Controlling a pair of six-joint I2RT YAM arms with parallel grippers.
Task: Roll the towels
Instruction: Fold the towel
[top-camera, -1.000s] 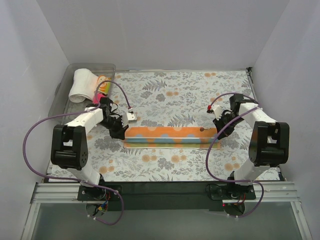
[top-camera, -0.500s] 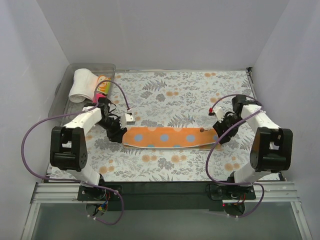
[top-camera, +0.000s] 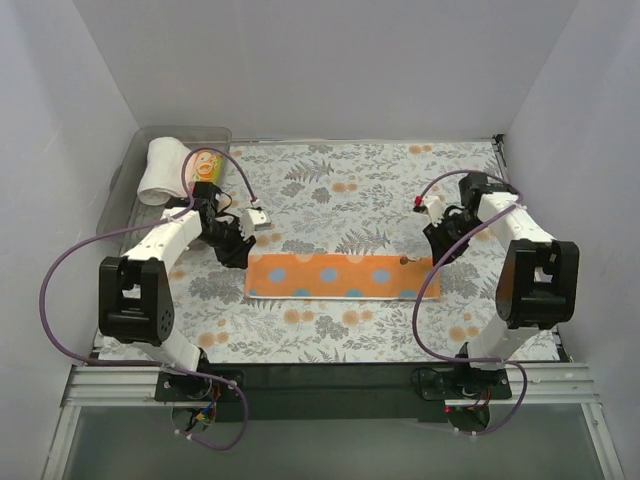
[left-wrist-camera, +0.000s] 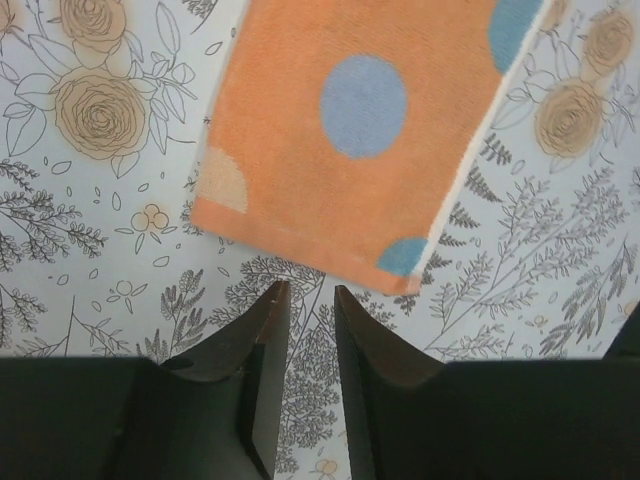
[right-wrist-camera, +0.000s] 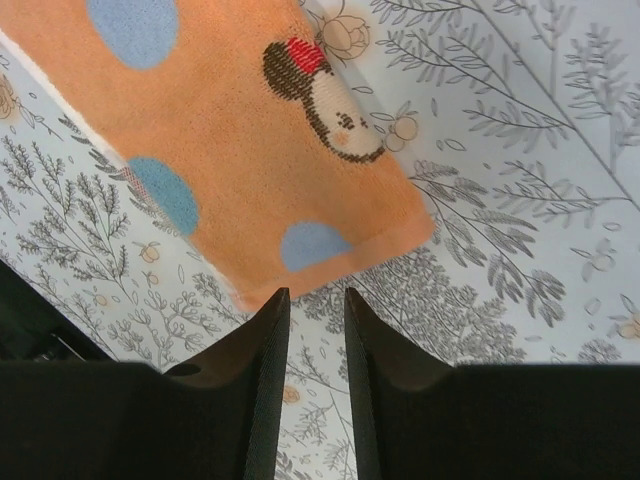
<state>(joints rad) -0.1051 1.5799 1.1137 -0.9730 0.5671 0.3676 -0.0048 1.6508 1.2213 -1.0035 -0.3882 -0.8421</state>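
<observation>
Orange towel (top-camera: 342, 277) now dropped flat, full length, mid floral cover (top-camera: 350, 190). Left gripper (left-wrist-camera: 307, 290), right gripper (right-wrist-camera: 313, 293) let go, backed off ends, jaws slightly apart, empty. Spread done; rolling not started.

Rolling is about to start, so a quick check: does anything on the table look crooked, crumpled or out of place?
Nothing stands out. The orange towel lies flat and straight on the cover, with only a thin white edge along its near side. The left hand and right hand hover just off its ends, holding nothing.
</observation>
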